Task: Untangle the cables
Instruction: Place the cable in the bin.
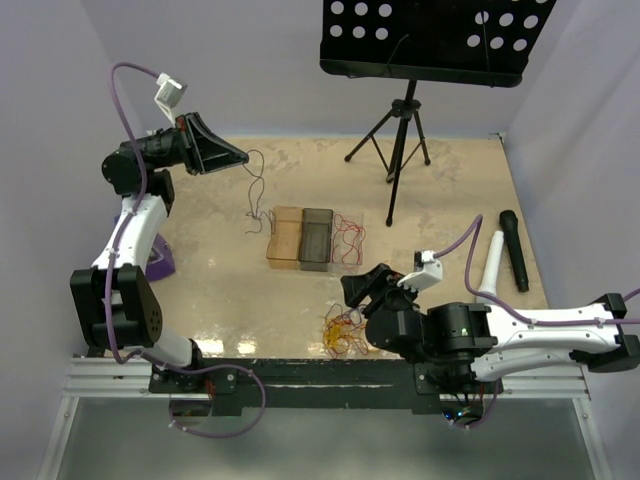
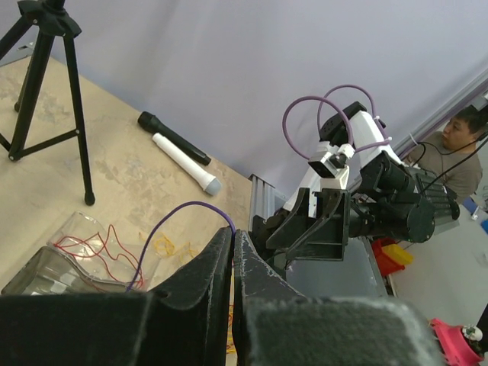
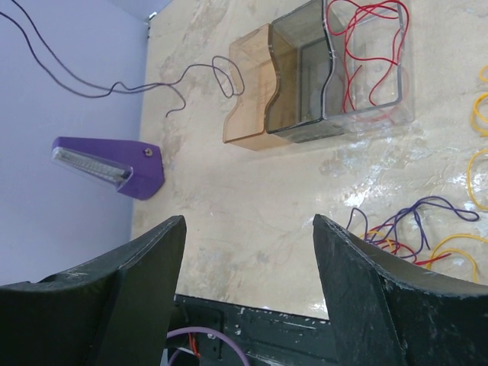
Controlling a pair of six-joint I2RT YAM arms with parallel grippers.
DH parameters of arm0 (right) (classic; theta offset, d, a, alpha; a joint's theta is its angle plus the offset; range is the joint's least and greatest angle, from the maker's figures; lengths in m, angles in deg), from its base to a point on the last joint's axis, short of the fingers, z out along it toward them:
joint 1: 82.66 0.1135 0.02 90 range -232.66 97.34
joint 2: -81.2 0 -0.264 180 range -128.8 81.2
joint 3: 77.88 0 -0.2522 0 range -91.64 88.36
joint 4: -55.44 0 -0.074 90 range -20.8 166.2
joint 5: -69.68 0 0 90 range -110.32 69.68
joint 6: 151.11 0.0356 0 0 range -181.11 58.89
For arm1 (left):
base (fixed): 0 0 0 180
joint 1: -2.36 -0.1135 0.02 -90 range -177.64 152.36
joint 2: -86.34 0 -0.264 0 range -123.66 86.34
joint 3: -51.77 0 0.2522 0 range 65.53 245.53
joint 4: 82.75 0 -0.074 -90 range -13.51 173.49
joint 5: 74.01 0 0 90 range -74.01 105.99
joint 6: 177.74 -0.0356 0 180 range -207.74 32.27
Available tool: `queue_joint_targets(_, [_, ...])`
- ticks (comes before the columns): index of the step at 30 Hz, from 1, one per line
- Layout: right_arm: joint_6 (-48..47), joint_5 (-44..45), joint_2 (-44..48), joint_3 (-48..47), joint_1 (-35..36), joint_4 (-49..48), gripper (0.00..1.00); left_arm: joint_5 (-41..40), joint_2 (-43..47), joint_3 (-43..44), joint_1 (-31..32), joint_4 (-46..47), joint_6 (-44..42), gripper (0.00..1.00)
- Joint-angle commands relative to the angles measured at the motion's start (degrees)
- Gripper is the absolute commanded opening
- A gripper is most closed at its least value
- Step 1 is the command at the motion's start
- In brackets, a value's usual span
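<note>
R claw (image 3: pixel 248 225) agape by tangle (image 3: pixel 398 239), L claw (image 2: pixel 232 235) pinching purple cable (image 2: pixel 183 204)

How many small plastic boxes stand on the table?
3, side by side in one row: amber box left, grey box middle, clear box right, holding red wire. None seems hidden.

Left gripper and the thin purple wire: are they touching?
Touching. In the left wrist view the left gripper is shut, and the purple wire runs straight into its pinched tip.
</note>
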Motion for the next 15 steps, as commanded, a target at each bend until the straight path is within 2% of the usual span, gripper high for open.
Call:
queue_joint_targets(1, [3.46,3.49,0.98,0.98,0.11,2.43,0.72,-0.75,-1.04,-0.86,0.49,34.00,-2.36,0.08])
queue_joint_targets(15, [4.87,3.75,0.54,1.16,0.11,3.13,0.71,-1.36,-1.30,-0.24,1.89,33.91,-2.00,0.09])
